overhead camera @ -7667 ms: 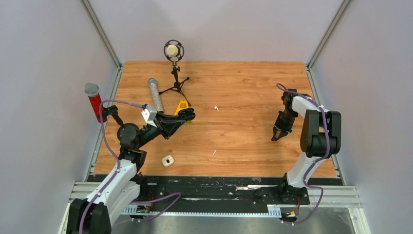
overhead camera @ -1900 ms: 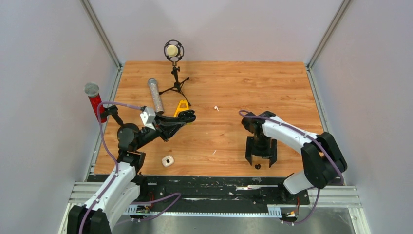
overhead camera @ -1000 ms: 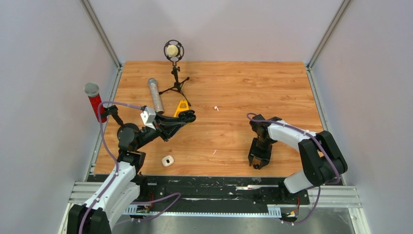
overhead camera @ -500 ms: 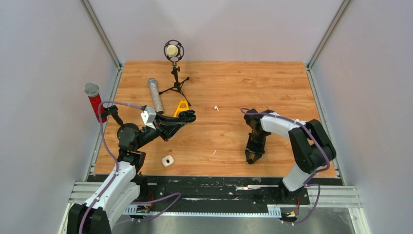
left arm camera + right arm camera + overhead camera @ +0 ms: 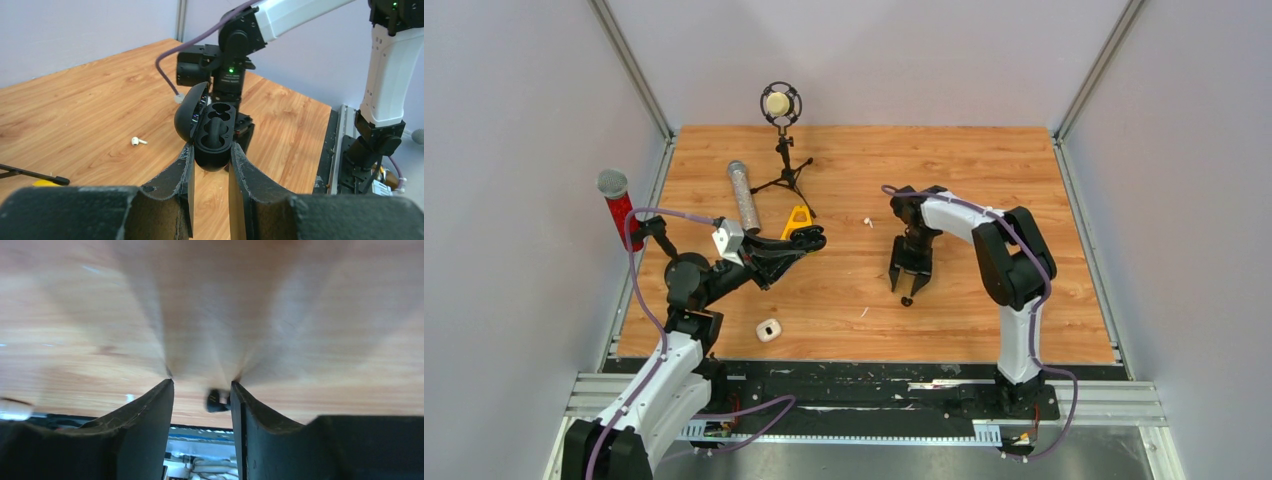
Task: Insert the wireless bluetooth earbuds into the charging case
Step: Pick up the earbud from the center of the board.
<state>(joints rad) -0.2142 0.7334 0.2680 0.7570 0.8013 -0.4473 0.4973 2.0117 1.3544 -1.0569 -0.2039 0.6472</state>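
My left gripper [image 5: 211, 150] is shut on a black charging case [image 5: 216, 131], held above the table with its lid open and two empty sockets showing. My right gripper [image 5: 908, 285] hangs low over mid-table with jaws apart. A small black earbud [image 5: 218, 400] sits at the tip of its right finger, with a gap to the left finger; in the top view this earbud [image 5: 906, 300] lies just past the fingertips. A white case [image 5: 769, 329] lies near the front left. A tiny white earbud and a thin white scrap lie on the wood, the earbud further back and the scrap nearer.
A microphone on a tripod stand [image 5: 779, 105] stands at the back. A silver microphone [image 5: 743, 190] and a yellow object [image 5: 797, 218] lie behind the left gripper. A red microphone [image 5: 616, 208] stands at the left edge.
The right arm has swung left and away from the table's front edge, and the black earbud has travelled with its fingertips. The left arm and its case have not moved.
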